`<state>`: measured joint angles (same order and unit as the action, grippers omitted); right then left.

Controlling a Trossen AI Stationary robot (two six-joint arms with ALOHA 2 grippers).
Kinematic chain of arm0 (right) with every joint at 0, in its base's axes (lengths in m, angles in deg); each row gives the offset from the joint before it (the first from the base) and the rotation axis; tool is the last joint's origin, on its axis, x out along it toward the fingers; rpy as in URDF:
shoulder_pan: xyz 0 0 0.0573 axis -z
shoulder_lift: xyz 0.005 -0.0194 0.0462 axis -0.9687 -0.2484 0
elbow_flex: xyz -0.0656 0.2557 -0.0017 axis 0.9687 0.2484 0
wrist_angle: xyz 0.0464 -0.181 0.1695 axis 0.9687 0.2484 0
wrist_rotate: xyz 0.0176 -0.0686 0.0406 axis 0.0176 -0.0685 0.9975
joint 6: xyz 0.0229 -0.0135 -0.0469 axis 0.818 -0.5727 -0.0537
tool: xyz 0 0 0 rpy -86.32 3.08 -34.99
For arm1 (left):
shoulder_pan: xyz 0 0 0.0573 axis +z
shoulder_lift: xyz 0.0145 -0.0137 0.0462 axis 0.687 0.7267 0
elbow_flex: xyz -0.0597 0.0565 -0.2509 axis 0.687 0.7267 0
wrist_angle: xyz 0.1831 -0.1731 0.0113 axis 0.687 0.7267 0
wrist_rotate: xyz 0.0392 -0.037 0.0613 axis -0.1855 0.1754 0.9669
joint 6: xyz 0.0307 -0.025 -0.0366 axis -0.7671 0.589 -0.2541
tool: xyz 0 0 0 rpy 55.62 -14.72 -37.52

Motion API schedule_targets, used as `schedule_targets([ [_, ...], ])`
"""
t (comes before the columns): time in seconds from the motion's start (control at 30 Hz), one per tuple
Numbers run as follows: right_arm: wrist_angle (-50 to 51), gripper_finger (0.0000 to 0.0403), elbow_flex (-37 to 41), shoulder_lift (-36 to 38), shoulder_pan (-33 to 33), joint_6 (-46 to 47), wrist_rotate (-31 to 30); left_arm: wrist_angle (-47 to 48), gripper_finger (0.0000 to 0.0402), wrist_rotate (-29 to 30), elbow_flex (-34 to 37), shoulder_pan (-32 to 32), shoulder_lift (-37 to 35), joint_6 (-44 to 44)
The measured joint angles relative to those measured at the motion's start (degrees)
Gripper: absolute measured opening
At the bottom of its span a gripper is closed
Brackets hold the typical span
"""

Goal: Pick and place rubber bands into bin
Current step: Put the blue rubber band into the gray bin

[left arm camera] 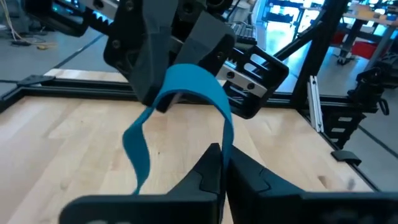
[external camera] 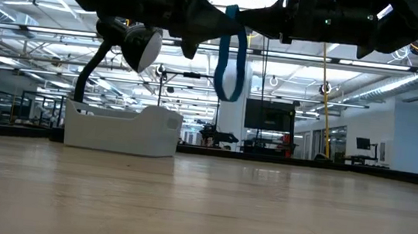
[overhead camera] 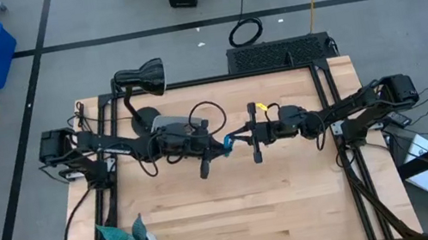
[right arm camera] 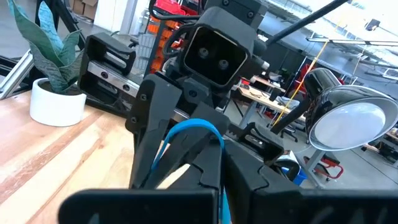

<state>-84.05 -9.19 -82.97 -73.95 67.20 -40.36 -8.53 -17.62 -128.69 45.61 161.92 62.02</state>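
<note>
Handover of a blue rubber band (external camera: 230, 61) is the step in hand, as we judge it: both arms meet in mid-air above the middle of the tabletop (overhead camera: 239, 220), with the band between them.

Left side first. The bin (external camera: 122, 130) sits on the tabletop toward the left arm's side, at the foot of a black desk lamp (overhead camera: 146, 77); in the high view most of it is hidden under the arm. No band shows inside it from the low view (its wall blocks the interior, so we cannot tell).

The left gripper (left arm camera: 219, 163) is pinched shut on one strand of the band; its wrist view shows the fingers closed with the strip running down between them.

Centre: the band hangs as a slack loop, well clear of the wood.

Right side: the right gripper (right arm camera: 214, 155) is also closed, and the loop's other end is caught in its fingers, so both grippers have hold of the same band.

Next move, in our judgement: the right gripper must let go so the left arm alone carries the band, then swings back over the bin and opens. Risk: the floppy loop may snag on the right fingers as they part.

No other bands are visible on the tabletop.
</note>
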Motion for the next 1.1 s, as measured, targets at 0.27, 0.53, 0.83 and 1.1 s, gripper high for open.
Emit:
schedule_targets([
  [0.27,0.8,0.0,0.0,0.0,0.0,0.02,-0.03,0.14,0.001,0.0,0.0,0.0,0.0,-0.13],
  [0.53,0.85,0.0005,0.0,0.0,-0.01,0.02,-0.04,0.51,0.0007,0.02,0.0,0.11,-0.02,0.07],
  [0.83,0.87,0.0002,0.0,0.0,0.0,0.02,-0.02,1.08,0.0006,0.02,0.0,0.11,-0.02,0.23],
  [1.1,0.89,0.0028,0.0,0.0,-0.01,0.02,0.04,1.49,0.0007,0.04,0.0,0.11,-0.04,0.26],
])
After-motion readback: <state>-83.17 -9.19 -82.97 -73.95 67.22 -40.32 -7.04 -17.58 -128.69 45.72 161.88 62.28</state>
